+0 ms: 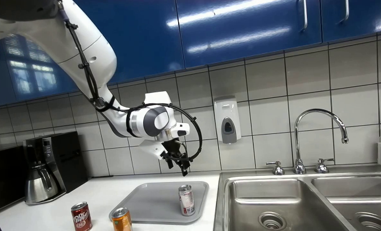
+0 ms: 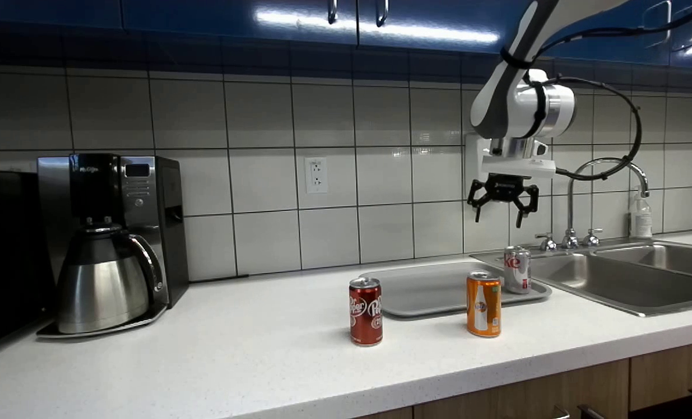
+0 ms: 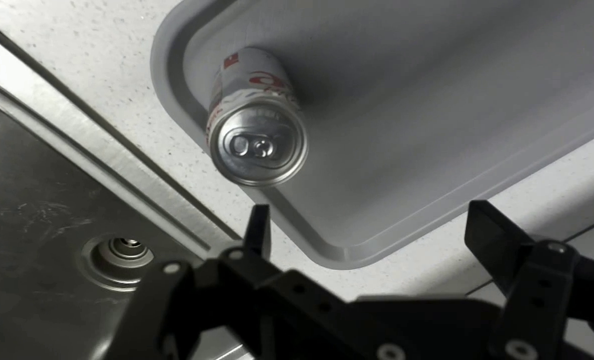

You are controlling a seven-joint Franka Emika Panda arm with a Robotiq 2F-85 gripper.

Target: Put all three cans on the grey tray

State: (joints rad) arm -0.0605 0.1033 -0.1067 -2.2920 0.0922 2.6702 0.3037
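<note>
On the grey tray (image 2: 421, 291) the silver can (image 2: 517, 273) stands upright, near the end by the sink. My gripper (image 2: 498, 222) hangs well above that part of the tray, open, with nothing between its fingers. In the wrist view the silver can (image 3: 259, 140) shows from above, ahead of the left finger (image 3: 258, 225) and apart from it. The orange can (image 2: 484, 304) is upright on the counter just in front of the tray. Further from the sink, the dark red can (image 2: 366, 311) also stands on the counter, off the tray. Both are out of the wrist view.
A steel double sink (image 1: 270, 199) with a tall faucet (image 1: 318, 110) lies beside the tray. At the opposite end stands a coffee maker (image 2: 171, 233) with its steel pot (image 2: 104, 285). The tiled wall, with a soap dispenser (image 1: 227, 118), rises behind; blue cabinets (image 1: 241, 29) hang above.
</note>
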